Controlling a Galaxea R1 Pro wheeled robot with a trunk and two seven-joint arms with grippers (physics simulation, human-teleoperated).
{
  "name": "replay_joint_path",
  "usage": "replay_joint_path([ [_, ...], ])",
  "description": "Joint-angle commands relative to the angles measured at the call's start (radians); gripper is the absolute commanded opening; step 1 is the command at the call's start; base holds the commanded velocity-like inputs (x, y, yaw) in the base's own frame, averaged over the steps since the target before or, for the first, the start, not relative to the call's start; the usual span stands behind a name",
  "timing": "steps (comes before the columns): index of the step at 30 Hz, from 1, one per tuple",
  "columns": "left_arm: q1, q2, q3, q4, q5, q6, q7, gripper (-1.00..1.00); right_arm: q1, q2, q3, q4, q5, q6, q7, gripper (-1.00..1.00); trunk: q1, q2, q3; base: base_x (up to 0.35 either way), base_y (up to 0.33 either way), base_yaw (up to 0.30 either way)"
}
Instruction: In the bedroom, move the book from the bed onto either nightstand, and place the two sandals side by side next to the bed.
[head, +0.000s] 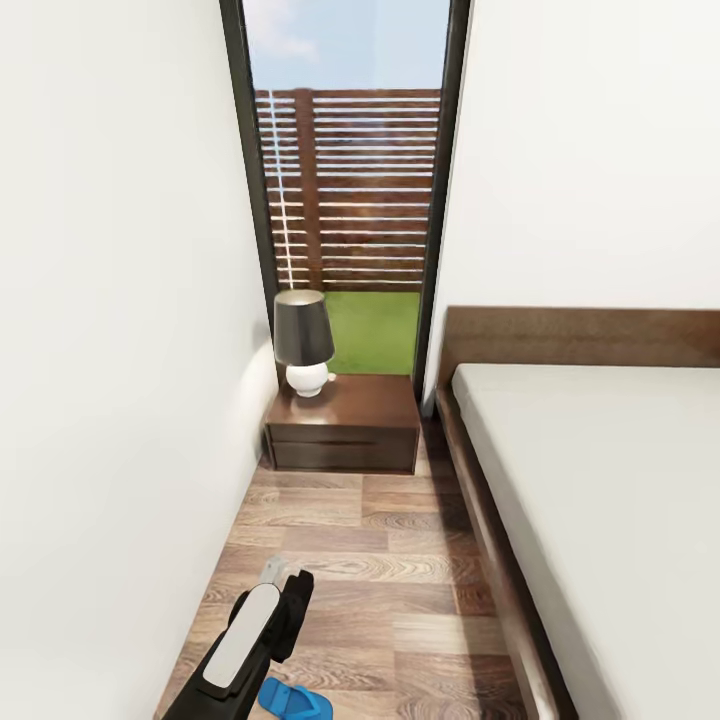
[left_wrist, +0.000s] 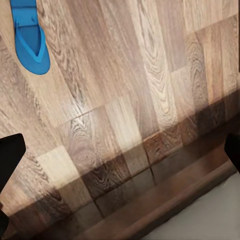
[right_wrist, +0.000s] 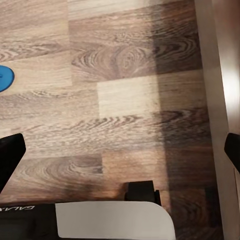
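A white wall (head: 110, 330) runs along the left. Near it, the left gripper (head: 283, 578) hangs over the wood floor (head: 400, 600), jaws spread wide and empty, with a blue sandal (head: 296, 701) lying flat just beneath the arm. Farther off stands the nightstand (head: 345, 425) bearing a lamp (head: 304, 342). The bed (head: 600, 500) fills the right. The right gripper's (right_wrist: 120, 150) fingers are wide apart.

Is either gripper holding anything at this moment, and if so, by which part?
Nothing is held. Both wrist views show wide-apart fingers with only bare floor between them. A blue sandal lies flat on the planks, apart from the left gripper.
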Motion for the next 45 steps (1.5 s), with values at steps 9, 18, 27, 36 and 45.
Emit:
replay_joint_path([
  [9, -0.001, 0.0, 0.0, -0.001, 0.001, 0.005, 0.004, 1.0, -0.001, 0.0, 0.0, 0.001, -0.011, -0.002, 0.009, 1.0, 0.035, -0.064, -0.029, 0.0, 0.0, 0.0],
  [18, -0.001, 0.0, 0.0, -0.001, 0.001, 0.006, 0.004, 1.0, -0.001, 0.0, -0.001, -0.019, -0.011, -0.001, 0.012, 1.0, 0.069, -0.127, -0.057, 0.0, 0.0, 0.0],
  [27, -0.001, 0.0, -0.006, -0.001, 0.001, 0.008, 0.004, 1.0, -0.006, 0.036, -0.003, -0.639, -0.023, 0.458, 0.004, 1.0, 0.081, -0.148, -0.067, 0.0, 0.0, 0.0],
  [36, -0.001, 0.001, -0.064, -0.001, -0.001, 0.007, 0.004, 1.0, -0.092, 0.037, -0.003, -0.854, -0.115, 0.719, 0.013, 1.0, 0.081, -0.148, -0.067, 0.0, 0.0, 0.0],
  [45, -0.001, 0.001, -0.078, -0.001, -0.001, 0.007, 0.004, 1.0, -0.099, 0.031, -0.003, -1.003, -0.36, 0.956, 0.016, 1.0, 0.081, -0.148, -0.067, 0.0, 0.0, 0.0],
])
